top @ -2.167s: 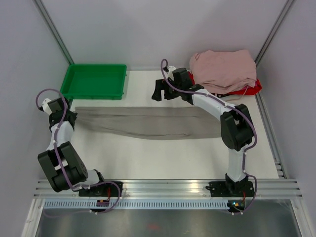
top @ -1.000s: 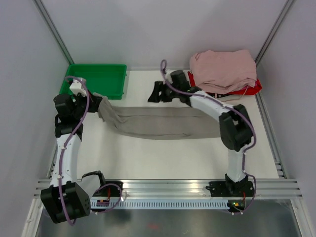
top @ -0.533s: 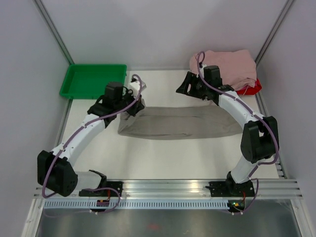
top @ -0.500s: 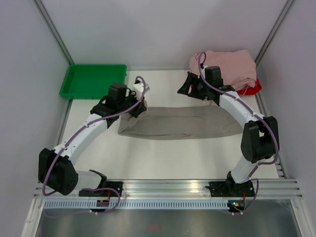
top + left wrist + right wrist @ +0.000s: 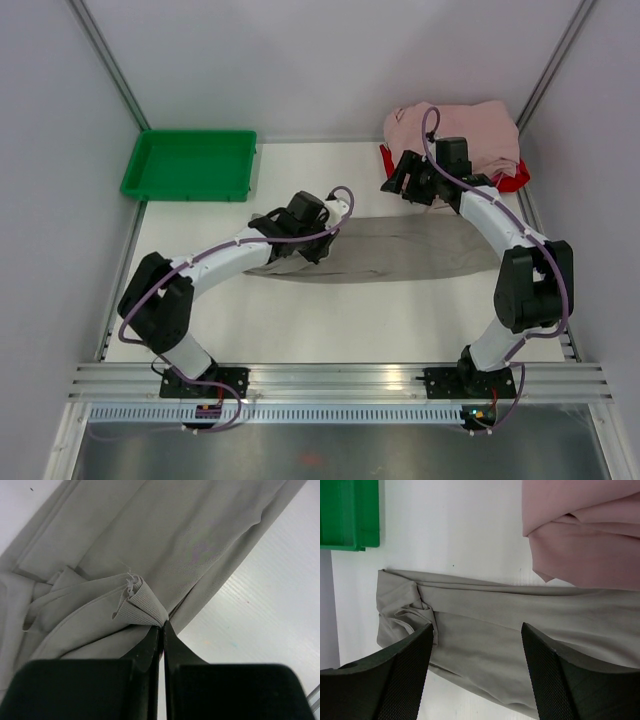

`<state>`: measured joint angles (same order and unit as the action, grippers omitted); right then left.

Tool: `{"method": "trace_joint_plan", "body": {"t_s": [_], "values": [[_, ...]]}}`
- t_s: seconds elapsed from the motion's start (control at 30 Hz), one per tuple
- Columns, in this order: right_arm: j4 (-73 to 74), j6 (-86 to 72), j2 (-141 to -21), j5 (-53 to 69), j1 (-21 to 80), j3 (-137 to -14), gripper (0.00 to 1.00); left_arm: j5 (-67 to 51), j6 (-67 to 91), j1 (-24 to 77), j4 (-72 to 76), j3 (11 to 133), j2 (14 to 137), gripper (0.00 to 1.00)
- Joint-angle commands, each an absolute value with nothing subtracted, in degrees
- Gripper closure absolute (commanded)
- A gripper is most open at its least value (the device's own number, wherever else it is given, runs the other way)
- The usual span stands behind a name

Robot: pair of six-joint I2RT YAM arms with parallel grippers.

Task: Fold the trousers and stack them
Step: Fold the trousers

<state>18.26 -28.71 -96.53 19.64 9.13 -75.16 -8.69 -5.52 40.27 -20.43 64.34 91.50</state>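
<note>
Where the trousers [image 5: 420, 250] lie across the middle of the table [image 5: 350, 320], they run left to right as one flat taupe band, with the left end bunched and rumpled. My left gripper [image 5: 320, 243] sits over that left part, clamped on the cloth. In the left wrist view my fingers [image 5: 150, 647] are pressed together on a rolled, ribbed bit of hem, with the rest of the fabric spread beneath it.

My right gripper [image 5: 398, 178] hangs over the far edge of the trousers' right half, jaws wide apart and nothing between them. The pink garments [image 5: 455, 135] are piled just beside it in the far right corner, on top of something red [image 5: 512, 180]. I cannot tell whether the pink pile touches the trousers. The green tray [image 5: 190, 165] sits in the far left corner, well apart.
</note>
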Motion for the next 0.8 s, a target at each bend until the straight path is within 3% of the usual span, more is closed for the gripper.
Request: {"method": "trace_joint_plan", "body": {"t_s": [0.0,0.67,0.7,0.77], "values": [[18.81,-27.25,-93.78,19.78,8.88,-74.18,0.22,-2.65,4.98,42.97,-15.56,67.67,92.46,0.98],[18.28,-26.90,-92.55,21.79,8.26,-70.93,0.22,0.26,15.64,49.57,-13.62,69.08,100.19,0.97],[17.50,-26.63,-92.46,22.93,8.26,-70.67,0.22,0.87,16.34,49.57,-13.80,69.26,100.11,0.94],[16.27,-25.76,-92.81,27.32,8.35,-70.23,0.21,1.40,16.78,49.57,-14.15,69.26,99.32,0.64]]}}
